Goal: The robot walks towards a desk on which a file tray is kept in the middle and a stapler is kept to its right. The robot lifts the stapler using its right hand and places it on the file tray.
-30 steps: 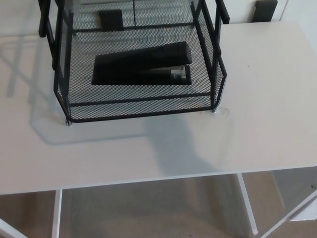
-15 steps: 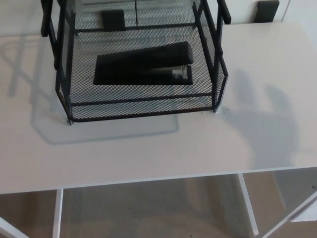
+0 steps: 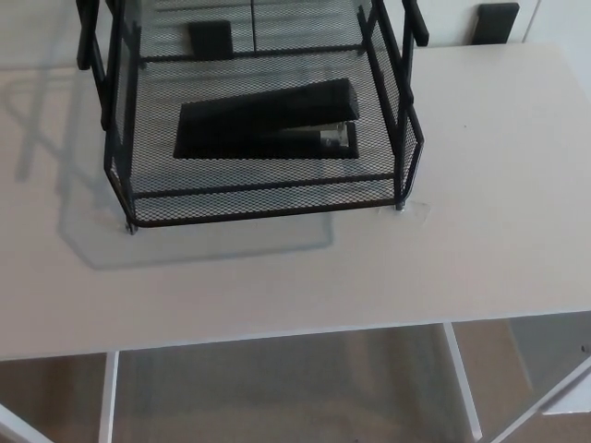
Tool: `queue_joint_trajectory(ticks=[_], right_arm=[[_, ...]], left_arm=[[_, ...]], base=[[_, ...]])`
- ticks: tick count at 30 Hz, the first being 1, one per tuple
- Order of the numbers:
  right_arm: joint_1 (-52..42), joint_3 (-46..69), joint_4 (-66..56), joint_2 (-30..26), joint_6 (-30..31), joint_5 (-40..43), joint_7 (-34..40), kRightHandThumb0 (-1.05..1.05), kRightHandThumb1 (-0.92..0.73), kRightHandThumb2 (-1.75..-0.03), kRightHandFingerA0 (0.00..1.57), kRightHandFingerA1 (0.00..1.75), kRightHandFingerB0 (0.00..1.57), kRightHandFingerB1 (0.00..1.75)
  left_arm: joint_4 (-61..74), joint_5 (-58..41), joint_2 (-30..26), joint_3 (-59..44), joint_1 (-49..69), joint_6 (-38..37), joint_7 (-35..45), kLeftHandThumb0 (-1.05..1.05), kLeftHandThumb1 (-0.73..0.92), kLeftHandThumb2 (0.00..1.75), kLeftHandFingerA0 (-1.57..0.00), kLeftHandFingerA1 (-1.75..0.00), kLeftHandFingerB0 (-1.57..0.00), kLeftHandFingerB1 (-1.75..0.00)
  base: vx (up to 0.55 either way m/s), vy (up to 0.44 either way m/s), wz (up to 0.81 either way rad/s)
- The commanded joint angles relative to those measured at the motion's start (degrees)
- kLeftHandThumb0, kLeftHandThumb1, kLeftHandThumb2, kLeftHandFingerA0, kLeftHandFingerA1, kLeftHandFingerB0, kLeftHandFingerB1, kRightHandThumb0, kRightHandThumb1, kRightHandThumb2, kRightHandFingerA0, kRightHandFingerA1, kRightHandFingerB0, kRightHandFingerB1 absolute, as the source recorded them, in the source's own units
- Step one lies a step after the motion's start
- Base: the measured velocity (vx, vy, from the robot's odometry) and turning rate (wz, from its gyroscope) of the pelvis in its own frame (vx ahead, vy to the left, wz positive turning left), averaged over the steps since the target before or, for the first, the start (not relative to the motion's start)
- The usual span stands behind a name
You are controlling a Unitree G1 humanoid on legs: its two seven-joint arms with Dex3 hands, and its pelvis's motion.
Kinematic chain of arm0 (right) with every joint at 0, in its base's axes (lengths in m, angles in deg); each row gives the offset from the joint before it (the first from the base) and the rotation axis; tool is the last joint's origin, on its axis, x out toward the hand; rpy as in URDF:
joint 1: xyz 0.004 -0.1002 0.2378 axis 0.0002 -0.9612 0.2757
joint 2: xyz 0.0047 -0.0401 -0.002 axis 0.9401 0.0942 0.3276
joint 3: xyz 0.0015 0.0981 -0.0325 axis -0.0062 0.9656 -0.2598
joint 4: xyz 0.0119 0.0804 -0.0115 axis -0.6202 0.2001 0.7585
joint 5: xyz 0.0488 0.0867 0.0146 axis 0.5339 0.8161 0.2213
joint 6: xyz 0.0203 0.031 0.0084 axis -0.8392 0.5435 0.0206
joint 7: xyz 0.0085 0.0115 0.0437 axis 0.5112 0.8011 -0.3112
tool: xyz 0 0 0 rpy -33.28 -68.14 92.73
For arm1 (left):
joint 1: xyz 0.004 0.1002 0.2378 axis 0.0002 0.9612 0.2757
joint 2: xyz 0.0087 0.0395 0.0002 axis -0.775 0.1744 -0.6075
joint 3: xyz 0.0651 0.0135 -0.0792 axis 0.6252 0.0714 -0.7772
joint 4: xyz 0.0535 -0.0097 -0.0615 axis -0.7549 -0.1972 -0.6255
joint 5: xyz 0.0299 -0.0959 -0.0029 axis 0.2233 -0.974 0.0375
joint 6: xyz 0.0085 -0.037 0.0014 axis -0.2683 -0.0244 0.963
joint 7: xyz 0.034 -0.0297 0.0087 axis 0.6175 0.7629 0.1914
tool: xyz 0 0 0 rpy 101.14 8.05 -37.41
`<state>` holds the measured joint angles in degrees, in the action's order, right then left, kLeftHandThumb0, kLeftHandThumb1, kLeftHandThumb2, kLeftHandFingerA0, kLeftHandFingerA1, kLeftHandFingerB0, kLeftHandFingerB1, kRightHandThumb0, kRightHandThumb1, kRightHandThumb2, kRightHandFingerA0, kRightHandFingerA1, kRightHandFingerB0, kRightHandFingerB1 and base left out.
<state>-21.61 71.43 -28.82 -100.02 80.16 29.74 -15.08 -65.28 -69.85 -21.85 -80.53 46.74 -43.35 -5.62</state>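
Stapler: you have one stapler (image 3: 266,122), black, with bare metal showing at its right end. It lies flat on the mesh floor inside the file tray, long side running left to right, nearer the tray's right wall than its left.
File tray: one file tray (image 3: 268,197), black wire mesh, standing on the desk. You can count two front feet touching the desk top. Its upper part is cut off by the top edge of the view.
Desk: one desk (image 3: 489,185), pale top, front edge running across the lower part of the view; four white frame bars show below it.
Black blocks: two small black blocks at the far edge, one (image 3: 211,39) seen through the tray's mesh, one (image 3: 498,21) well to the right of the tray.
Shadow: one, the tray's shadow (image 3: 78,235), falling on the desk to the tray's left and front.
Left hand: out of view; you cannot tell its state.
Right hand: out of view; you cannot tell its state. Nothing grips the stapler.
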Motion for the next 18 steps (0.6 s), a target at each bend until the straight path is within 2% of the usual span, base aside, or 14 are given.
queue_joint_trajectory(ticks=[1, 2, 3, 4, 7, 9, 11, 12, 13, 14, 15, 16, 17, 18], right_arm=[[-12.6, 4.0, 4.2, 9.9, 5.5, 4.5, 11.7, -0.82, -0.51, -0.89, 0.9, 0.91, 0.04, 0.36], [-13.1, 4.3, 3.1, 10.6, 6.0, 5.4, 11.3, -0.79, -0.48, -0.85, 0.52, 0.73, 0.06, 0.4], [-12.7, 5.2, 1.9, 11.4, 6.8, 6.9, 11.5, -0.79, -0.48, -0.85, 0.52, 0.73, 0.06, 0.4], [-12.2, 6.0, 2.3, 11.5, 7.3, 8.7, 11.2, -0.7, -0.45, -0.84, 0.17, 0.49, 0.03, 0.38], [-11.1, 9.7, 3.4, 12.2, 9.0, 14.3, 10.1, -0.66, -0.43, -0.77, 0.16, 0.45, 0.08, 0.43], [-9.5, 11.4, 4.2, 12.3, 11.4, 16.0, 11.3, -0.61, -0.41, -0.74, 0.24, 0.5, 0.11, 0.44], [-10.3, 9.3, 5.5, 11.8, 8.2, 15.6, 10.0, -0.6, -0.46, -0.74, 0.11, 0.46, 0.1, 0.42], [-11.0, 8.3, 7.3, 11.1, 6.3, 16.1, 8.1, -0.35, -0.42, -0.96, 0.0, 0.51, 0.0, 0.49], [-10.8, 8.3, 9.2, 10.4, 5.2, 17.3, 7.5, -0.35, -0.4, -0.95, 0.0, 0.51, 0.0, 0.49], [-11.2, 8.1, 8.5, 10.5, 6.0, 17.7, 7.4, -0.36, -0.37, -0.93, 0.0, 0.52, 0.0, 0.49], [-11.6, 7.3, 8.5, 10.4, 5.3, 17.6, 7.6, -0.64, -0.44, -0.74, 0.04, 0.41, 0.06, 0.4], [-11.7, 7.1, 8.6, 10.3, 5.2, 17.8, 7.7, -0.64, -0.44, -0.74, 0.04, 0.41, 0.06, 0.4], [-11.7, 6.7, 7.9, 10.5, 5.5, 18.1, 8.4, -0.36, -0.34, -0.92, 0.0, 0.52, 0.0, 0.49], [-11.5, 6.9, 5.6, 11.4, 6.8, 18.9, 9.9, -0.66, -0.43, -0.76, 0.1, 0.49, 0.08, 0.42]], left_arm=[[-0.5, -1.4, -2.2, -2.4, 1.4, -0.7, -0.6, -0.56, 0.71, 0.62, -0.56, -0.44, -0.39, -0.37], [-0.5, -1.8, -2.1, -2.9, 1.4, -0.5, -0.6, -0.56, 0.71, 0.62, -0.57, -0.45, -0.39, -0.38], [-0.4, -1.9, -2.0, -3.1, 1.4, -0.5, -0.5, -0.56, 0.71, 0.62, -0.57, -0.45, -0.39, -0.38], [0.0, -2.2, -1.8, -3.6, 1.7, -0.5, -0.3, -0.52, 0.72, 0.62, -0.56, -0.45, -0.37, -0.38], [0.0, -2.5, -1.5, -4.6, 2.4, -0.7, 0.2, -0.53, 0.72, 0.62, -0.58, -0.45, -0.37, -0.38], [0.6, -2.0, -1.5, -4.5, 2.6, -0.4, 0.1, -0.55, 0.71, 0.62, -0.57, -0.44, -0.37, -0.37], [0.3, -1.9, -1.4, -4.6, 2.3, -0.3, -0.2, -0.55, 0.7, 0.62, -0.59, -0.45, -0.37, -0.37], [0.5, -2.1, -1.3, -4.9, 2.7, -0.6, 0.1, -0.56, 0.7, 0.62, -0.58, -0.45, -0.36, -0.37], [0.3, -2.5, -1.2, -5.3, 2.6, -0.5, 0.5, -0.54, 0.7, 0.61, -0.58, -0.45, -0.36, -0.37], [-0.5, -2.3, -1.2, -5.3, 2.2, -0.5, 0.3, -0.53, 0.71, 0.62, -0.57, -0.45, -0.37, -0.37], [-0.5, -2.2, -1.3, -5.4, 2.3, -0.9, 0.6, -0.53, 0.71, 0.61, -0.57, -0.45, -0.37, -0.37], [-0.5, -2.2, -1.3, -5.4, 2.4, -0.9, 0.7, -0.53, 0.71, 0.61, -0.57, -0.45, -0.37, -0.37], [-0.6, -2.2, -1.3, -5.6, 2.2, -0.8, 0.7, -0.54, 0.71, 0.61, -0.58, -0.45, -0.36, -0.37], [-0.4, -2.2, -1.3, -5.7, 2.1, -0.4, 0.7, -0.55, 0.7, 0.61, -0.56, -0.44, -0.35, -0.36]], base=[[0.0, 0.0, 0.0], [0.0, 0.0, 0.0], [0.0, 0.0, 0.0], [0.0, 0.0, 0.0], [0.0, 0.0, 0.0], [0.0, 0.0, 0.0], [0.0, 0.0, 0.0], [0.0, 0.0, 0.0], [0.0, 0.0, 0.0], [0.0, 0.0, 0.0], [0.0, 0.0, 0.0], [0.0, 0.0, 0.0], [0.0, 0.0, 0.0], [0.0, 0.0, 0.0]])
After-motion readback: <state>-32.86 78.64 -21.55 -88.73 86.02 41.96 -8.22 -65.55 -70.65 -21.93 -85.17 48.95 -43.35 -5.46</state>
